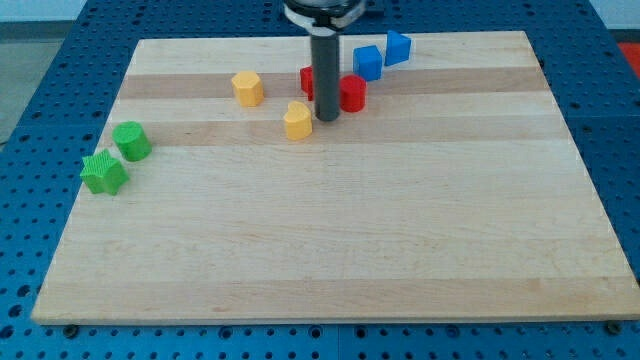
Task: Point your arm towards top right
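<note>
My tip [327, 118] rests on the wooden board [330, 250], with no jaws to open or close. A yellow block [297, 120] sits just left, red blocks [352, 93] flank it, blue blocks [368, 62] lie beyond toward the top right.

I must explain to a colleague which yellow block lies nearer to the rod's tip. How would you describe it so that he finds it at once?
Start at the wooden board and go to the cluster of blocks near the view's top edge. My tip touches down there, and the yellow heart-shaped block sits just to its left, the view's left. The other yellow block lies farther left and higher in the view.
</note>
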Action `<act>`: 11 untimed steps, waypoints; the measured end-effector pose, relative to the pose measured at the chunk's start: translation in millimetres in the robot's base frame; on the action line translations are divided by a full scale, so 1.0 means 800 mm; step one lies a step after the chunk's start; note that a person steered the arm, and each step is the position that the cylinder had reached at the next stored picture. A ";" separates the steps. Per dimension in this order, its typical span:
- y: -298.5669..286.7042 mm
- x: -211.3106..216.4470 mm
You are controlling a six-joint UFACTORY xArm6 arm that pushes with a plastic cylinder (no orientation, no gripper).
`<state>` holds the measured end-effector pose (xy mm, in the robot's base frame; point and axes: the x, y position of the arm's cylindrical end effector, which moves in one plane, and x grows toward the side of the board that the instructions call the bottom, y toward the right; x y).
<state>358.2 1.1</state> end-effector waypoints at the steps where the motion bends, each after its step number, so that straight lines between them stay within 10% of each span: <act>1: 0.028 0.000; 6: 0.288 -0.003; 11: 0.301 -0.020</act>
